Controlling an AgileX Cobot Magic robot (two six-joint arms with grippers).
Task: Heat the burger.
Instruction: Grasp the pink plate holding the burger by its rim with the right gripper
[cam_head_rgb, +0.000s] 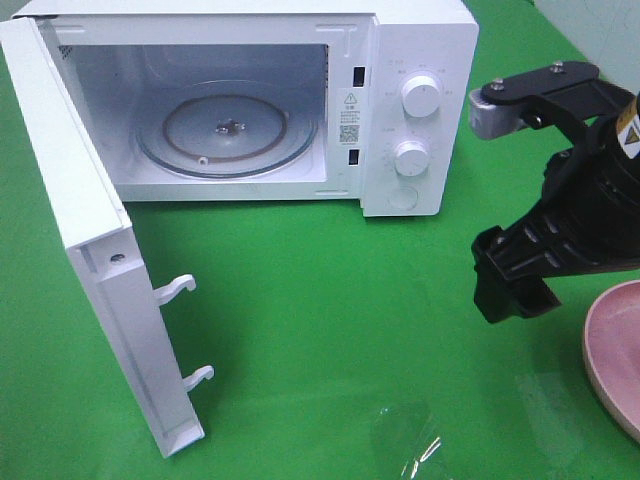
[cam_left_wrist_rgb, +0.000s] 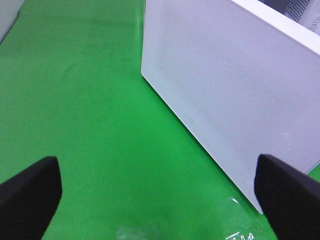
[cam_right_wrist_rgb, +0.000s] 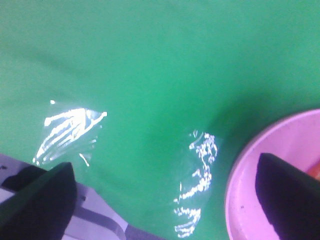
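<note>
**Both claws wide open, burger barely in shot**

My right claw (cam_right_wrist_rgb: 162, 172) is spread wide with nothing in it. One black finger (cam_right_wrist_rgb: 285, 195) hangs over the pink plate (cam_right_wrist_rgb: 247, 185), the other is off over the desk (cam_head_rgb: 330, 300). All I get of the burger (cam_right_wrist_rgb: 315, 172) is an orange sliver on the plate, peeking past that finger, too little to make out bun or lettuce.

The plate is round and smooth with a raised rim. My left claw (cam_left_wrist_rgb: 160, 180) is gaping and empty too, facing the outside of the microwave door (cam_left_wrist_rgb: 235, 85), a flat white panel with a fine dotted mesh. The microwave (cam_head_rgb: 420, 40) is a glossy white box with its door swung out, a round glass turntable (cam_head_rgb: 230, 130) inside and two round knobs (cam_head_rgb: 418, 97). The desk is matte green with shiny crinkled clear patches (cam_right_wrist_rgb: 70, 130).
</note>
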